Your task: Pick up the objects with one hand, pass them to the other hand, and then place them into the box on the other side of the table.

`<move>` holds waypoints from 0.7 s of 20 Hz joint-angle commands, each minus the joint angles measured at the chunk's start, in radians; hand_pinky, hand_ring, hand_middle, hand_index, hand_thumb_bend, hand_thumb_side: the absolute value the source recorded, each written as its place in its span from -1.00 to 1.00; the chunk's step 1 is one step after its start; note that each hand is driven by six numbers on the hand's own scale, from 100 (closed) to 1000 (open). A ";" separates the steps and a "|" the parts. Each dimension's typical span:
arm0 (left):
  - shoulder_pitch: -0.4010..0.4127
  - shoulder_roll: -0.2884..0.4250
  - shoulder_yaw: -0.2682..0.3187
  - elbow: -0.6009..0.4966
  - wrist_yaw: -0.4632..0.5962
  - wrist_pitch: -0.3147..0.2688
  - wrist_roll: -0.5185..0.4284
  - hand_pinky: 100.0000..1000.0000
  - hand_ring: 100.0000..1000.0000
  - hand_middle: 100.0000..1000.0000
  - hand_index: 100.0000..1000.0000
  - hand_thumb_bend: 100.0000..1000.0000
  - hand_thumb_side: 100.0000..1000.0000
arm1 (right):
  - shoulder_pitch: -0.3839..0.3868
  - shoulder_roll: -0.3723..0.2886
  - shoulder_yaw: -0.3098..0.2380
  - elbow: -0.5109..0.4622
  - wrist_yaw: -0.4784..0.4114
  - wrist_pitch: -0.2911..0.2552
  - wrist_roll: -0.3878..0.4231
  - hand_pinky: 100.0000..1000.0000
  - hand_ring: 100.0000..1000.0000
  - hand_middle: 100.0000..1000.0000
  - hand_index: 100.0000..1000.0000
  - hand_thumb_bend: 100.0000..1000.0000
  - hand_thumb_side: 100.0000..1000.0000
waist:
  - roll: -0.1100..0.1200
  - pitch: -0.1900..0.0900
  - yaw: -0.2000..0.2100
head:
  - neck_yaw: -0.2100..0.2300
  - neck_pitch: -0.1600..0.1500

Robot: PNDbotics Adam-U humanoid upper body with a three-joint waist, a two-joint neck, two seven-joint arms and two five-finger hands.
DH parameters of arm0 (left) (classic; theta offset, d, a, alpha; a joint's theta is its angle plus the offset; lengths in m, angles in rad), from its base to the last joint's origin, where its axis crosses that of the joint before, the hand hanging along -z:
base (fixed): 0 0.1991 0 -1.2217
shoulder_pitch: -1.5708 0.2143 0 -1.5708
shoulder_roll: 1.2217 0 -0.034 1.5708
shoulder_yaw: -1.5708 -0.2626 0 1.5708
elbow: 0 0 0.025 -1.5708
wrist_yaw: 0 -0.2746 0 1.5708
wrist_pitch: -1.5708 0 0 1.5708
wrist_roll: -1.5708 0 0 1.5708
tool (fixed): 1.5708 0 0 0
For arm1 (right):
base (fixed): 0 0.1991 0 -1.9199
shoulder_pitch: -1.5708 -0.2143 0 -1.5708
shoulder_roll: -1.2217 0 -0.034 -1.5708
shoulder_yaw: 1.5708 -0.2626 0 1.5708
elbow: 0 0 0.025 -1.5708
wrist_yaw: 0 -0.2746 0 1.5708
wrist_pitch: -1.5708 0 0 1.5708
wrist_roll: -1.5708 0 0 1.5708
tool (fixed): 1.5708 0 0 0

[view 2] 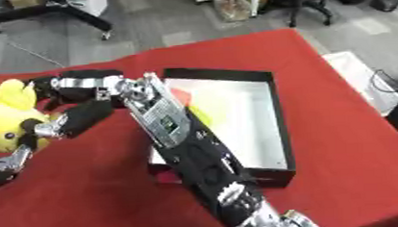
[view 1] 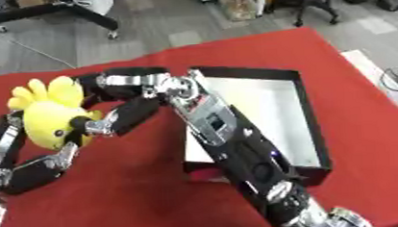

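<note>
A yellow plush toy (view 1: 47, 117) with a feathery crest and a dark eye hangs just above the red table (view 1: 114, 201) at the left. My right hand (view 1: 150, 86) reaches across from the right, one black finger pressed on the toy's front and the others curled behind its crest. My left hand (view 1: 32, 171) comes up from the lower left, with fingers round the toy's left side and underside. The black box (view 1: 312, 110) with a white inside stands to the right, partly hidden by my right forearm. Yellow and red shapes (view 2: 201, 116) show inside it next to the arm.
My right forearm (view 1: 237, 152) lies diagonally across the box's near left corner. A small pink thing (view 1: 207, 175) shows at the box's front edge. The table's far edge runs behind the box. A black chair base (view 1: 63, 10) stands on the floor beyond.
</note>
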 commanded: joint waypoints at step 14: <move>-0.025 -0.017 -0.015 -0.023 0.027 0.006 -0.041 1.00 0.43 -0.09 0.07 -1.00 -0.47 | -0.013 -0.002 -0.013 -0.003 -0.021 0.071 0.002 0.85 1.00 0.96 0.66 -1.00 -0.76 | 0.012 0.003 -0.002 | -0.010 -0.012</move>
